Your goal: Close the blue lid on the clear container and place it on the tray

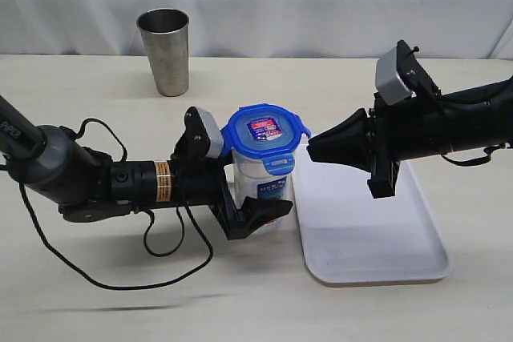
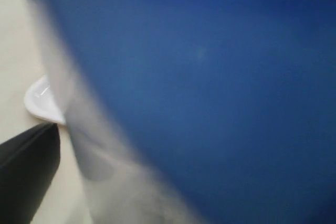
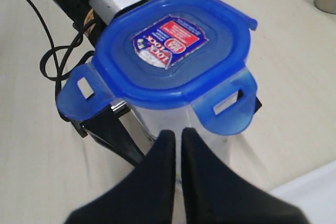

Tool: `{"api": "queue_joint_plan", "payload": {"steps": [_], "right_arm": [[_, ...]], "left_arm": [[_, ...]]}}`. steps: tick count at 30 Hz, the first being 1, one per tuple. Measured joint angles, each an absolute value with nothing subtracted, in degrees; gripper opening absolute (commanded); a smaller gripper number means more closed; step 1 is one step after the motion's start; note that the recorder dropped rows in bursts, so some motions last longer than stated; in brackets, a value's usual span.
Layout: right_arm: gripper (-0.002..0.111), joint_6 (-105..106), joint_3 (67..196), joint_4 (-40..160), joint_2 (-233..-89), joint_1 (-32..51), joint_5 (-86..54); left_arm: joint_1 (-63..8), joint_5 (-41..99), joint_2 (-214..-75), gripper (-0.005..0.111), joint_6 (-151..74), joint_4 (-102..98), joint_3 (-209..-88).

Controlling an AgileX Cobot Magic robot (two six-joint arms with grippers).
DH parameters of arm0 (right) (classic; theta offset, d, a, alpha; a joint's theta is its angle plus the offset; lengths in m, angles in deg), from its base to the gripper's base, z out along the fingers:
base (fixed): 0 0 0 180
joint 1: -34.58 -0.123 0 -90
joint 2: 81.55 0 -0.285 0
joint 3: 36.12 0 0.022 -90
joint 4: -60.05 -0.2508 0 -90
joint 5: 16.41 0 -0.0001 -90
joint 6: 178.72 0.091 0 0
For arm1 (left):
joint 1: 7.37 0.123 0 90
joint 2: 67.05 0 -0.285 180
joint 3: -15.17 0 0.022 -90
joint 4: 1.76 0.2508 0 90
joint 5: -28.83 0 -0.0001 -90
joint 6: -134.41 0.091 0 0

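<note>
The clear container [image 1: 263, 186] stands upright on the table just left of the tray [image 1: 377, 254]. The blue lid [image 1: 264, 130] rests on top of it, its flaps [image 3: 227, 107] sticking out sideways. My left gripper [image 1: 260, 198] is open and straddles the container's lower body; one finger [image 2: 26, 177] shows with a strip of table between it and the container's blurred side [image 2: 89, 166]. The far finger is hidden behind the container. My right gripper [image 3: 177, 135] is shut and empty, its tips [image 1: 311, 148] level with the lid's rim, a short way to its right.
A steel cup [image 1: 164, 50] stands at the back left. A black cable [image 1: 120, 282] loops on the table under the left arm. The right arm hangs over the tray's far end. A tray corner [image 3: 315, 192] shows beside the container.
</note>
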State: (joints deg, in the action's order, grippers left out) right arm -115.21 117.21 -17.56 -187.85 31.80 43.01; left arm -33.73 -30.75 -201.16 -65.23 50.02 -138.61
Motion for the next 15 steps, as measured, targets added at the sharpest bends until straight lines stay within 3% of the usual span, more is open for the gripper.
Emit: {"api": "queue_joint_plan", "payload": {"steps": [6, 8, 11, 15], "right_arm": [[0.004, -115.2, 117.2, -17.6, -187.8, 31.8, 43.0], [0.004, -115.2, 117.2, -17.6, -187.8, 31.8, 43.0], [0.004, -115.2, 117.2, -17.6, -187.8, 31.8, 43.0], [0.004, -115.2, 117.2, -17.6, -187.8, 31.8, 43.0]], "left_arm": [[-33.9, -30.2, -201.2, 0.1, -64.8, 49.0, -138.6], [-34.0, -30.2, -201.2, 0.094, -64.8, 49.0, -138.6], [-34.0, -30.2, -201.2, 0.072, -64.8, 49.0, -138.6], [-34.0, -30.2, -201.2, 0.034, -64.8, 49.0, -138.6]]}}
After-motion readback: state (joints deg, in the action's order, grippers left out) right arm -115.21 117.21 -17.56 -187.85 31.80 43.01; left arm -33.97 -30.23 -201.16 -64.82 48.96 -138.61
